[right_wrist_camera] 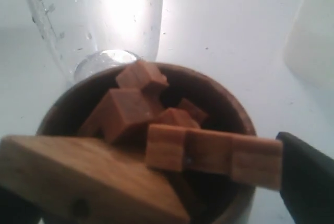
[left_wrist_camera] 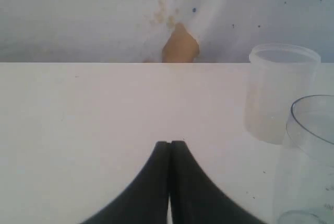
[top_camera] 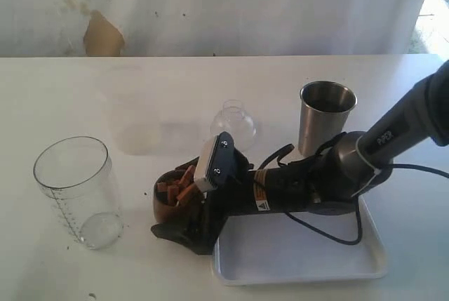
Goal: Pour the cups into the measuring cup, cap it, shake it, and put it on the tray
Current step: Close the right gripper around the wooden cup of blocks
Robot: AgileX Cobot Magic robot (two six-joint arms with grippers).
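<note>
The dark-brown wooden cup [top_camera: 163,201] stands on the table, filled with brown wooden blocks [right_wrist_camera: 130,110]. My right gripper [top_camera: 182,204] straddles it, open. A thin strip of table shows between the cup wall [right_wrist_camera: 245,130] and one of the two dark fingers [right_wrist_camera: 309,182] in sight. The clear measuring cup [top_camera: 76,190] stands empty to the left of it, and its scale [right_wrist_camera: 39,4] shows behind the wooden cup. At the back right is the steel tumbler [top_camera: 325,120], by the white tray [top_camera: 302,262]. My left gripper [left_wrist_camera: 170,143] is shut on nothing, above bare table, with the measuring cup's rim [left_wrist_camera: 313,130] beside it.
A small clear dome lid [top_camera: 234,123] lies behind my right gripper. A faint translucent tub [left_wrist_camera: 281,94] stands at the back, behind the measuring cup. My right arm and its cable [top_camera: 330,234] lie over the tray. A wall with a brown patch [top_camera: 102,36] closes the far edge.
</note>
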